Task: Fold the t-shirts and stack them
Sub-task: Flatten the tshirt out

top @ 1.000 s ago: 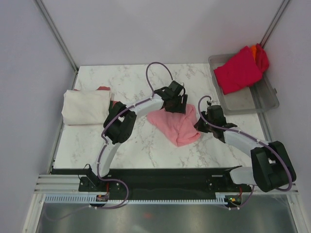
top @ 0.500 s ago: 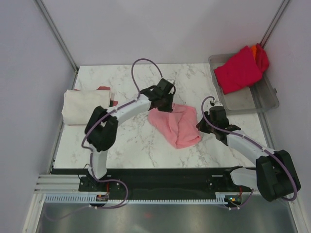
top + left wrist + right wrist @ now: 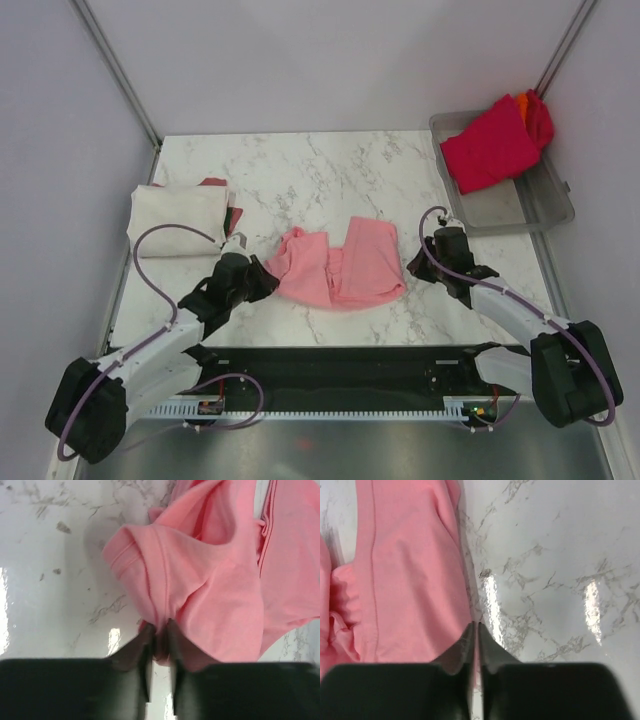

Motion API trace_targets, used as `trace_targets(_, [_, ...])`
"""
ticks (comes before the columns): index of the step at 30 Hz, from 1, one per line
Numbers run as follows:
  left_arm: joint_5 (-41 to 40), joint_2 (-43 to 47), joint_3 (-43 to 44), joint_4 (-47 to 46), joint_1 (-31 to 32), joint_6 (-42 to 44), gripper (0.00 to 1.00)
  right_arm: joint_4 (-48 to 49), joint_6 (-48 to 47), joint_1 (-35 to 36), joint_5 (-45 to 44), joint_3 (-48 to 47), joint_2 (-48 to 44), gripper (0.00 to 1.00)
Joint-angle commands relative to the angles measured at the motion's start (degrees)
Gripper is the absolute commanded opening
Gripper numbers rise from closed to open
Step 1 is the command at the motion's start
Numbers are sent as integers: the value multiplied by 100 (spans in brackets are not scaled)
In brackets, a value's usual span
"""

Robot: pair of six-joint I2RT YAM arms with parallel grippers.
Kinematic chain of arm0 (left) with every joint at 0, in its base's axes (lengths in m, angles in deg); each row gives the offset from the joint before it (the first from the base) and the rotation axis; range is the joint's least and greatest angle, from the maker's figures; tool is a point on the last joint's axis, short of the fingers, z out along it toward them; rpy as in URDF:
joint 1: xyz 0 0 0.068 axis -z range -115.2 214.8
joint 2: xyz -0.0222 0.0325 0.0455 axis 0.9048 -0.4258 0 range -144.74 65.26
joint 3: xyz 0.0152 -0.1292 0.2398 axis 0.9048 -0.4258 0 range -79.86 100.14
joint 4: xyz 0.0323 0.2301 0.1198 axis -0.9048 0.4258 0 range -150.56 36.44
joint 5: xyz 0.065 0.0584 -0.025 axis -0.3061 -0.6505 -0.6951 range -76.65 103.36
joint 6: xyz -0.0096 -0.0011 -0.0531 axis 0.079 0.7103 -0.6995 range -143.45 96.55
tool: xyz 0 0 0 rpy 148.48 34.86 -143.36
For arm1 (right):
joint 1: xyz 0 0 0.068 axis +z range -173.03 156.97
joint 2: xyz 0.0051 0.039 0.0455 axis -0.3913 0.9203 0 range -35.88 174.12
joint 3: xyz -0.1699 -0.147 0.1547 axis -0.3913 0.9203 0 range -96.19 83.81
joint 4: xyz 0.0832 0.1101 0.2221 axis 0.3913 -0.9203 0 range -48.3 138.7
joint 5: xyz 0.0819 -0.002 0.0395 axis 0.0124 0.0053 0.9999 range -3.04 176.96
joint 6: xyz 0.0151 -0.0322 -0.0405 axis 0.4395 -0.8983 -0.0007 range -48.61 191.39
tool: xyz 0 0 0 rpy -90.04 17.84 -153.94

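Here the light pink t-shirt (image 3: 338,265) lies spread and rumpled on the marble table (image 3: 300,170), near its front edge, between the two arms. The left gripper (image 3: 264,283) sits low at the shirt's left edge. In the left wrist view its fingers (image 3: 134,654) are drawn almost together on a bunched fold of the pink cloth, which bulges out just above the tips. The right gripper (image 3: 414,267) rests at the shirt's lower right corner. From its wrist camera the jaws stand nearly touching right on the hem, with a thin sliver of pink showing between them, but the edge is not nipped there. The cloth stretches away to the left of those tips and bare marble lies to their right. Well apart, at the table's left side, a folded cream-white t-shirt (image 3: 178,218) lies on top of a dark red t-shirt (image 3: 214,184), of which only a rim shows. At the far right, a crimson t-shirt (image 3: 490,145) is heaped over the back end of the grey tray (image 3: 520,215), with an orange t-shirt (image 3: 524,102) peeking from behind it.
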Motion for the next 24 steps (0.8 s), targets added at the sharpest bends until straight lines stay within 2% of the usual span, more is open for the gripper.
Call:
trace_targets(1, [-434, 935, -296, -214, -1, -321, 33, 69, -167, 23, 393, -143, -102, 23])
trace_targets(2, [-521, 1067, -323, -99, -1, -251, 50, 77, -228, 84, 516, -221, -102, 43])
trace_targets(3, [-591, 1173, -324, 198, -1, -242, 75, 51, -342, 285, 500, -274, -85, 47])
trace_targets(5, [-697, 1402, -306, 323, -1, -59, 84, -89, -430, 549, 273, -511, -41, 53])
trace_targets(7, [-732, 1315, -105, 437, -1, 109, 84, -194, -571, 926, 123, -731, 169, 53])
trace_targets(12, [-855, 420, 668, 737, -1, 698, 84, -678, -809, 1577, -212, -1636, 802, 40])
trace_targets(17, [-935, -643, 1258, 869, -1, 892, 84, -819, -687, 2255, -361, -2129, 1479, 41])
trace_targets(20, [-803, -943, 1355, 781, -36, 918, 84, -749, -563, 2633, -466, -2182, 1787, 41])
trace_targets(24, [-671, -1269, 1346, 658, -97, 936, 78, -626, -387, 3011, -520, -2252, 2243, 44])
